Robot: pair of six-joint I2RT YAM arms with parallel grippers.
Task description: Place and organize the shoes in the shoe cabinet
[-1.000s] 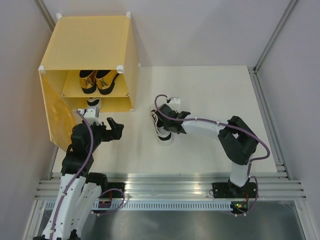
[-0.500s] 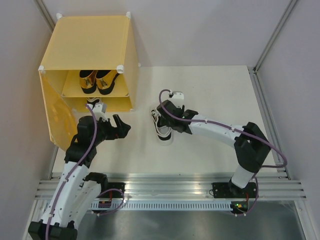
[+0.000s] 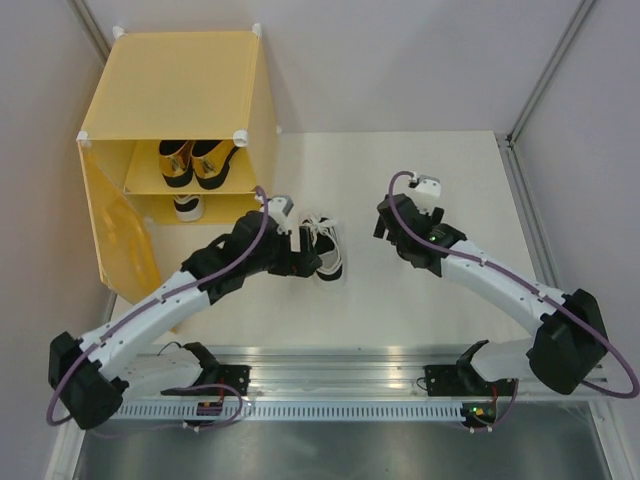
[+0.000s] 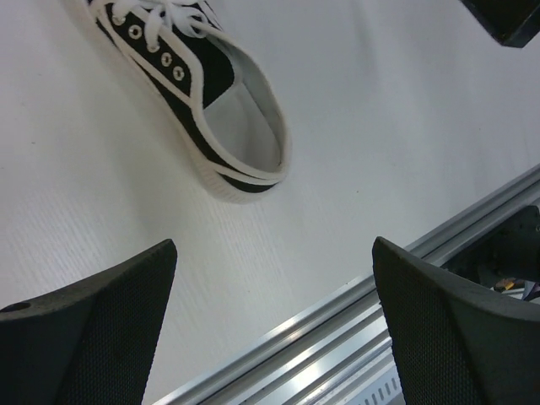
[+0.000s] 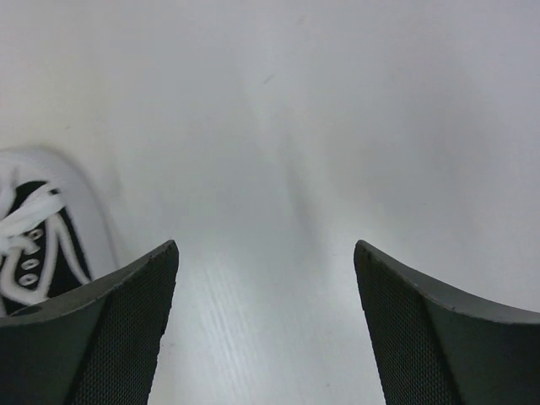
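Right gripper (image 3: 384, 224) has backed away spread open while the left gripper (image 4: 272, 246), also spread, has swung over the white black-trimmed lace-up sneaker (image 4: 211, 110) on the white table (image 3: 430, 170) beside the yellow-orange plastic cabinet (image 3: 170, 90); pinching its soft collar could let it slip.

You get bright, even overhead light with soft shadows on the counter (image 3: 420, 180). Your right wrist view looks hazy and washed out; end effector fingers (image 5: 93, 337) stay sharp up close.
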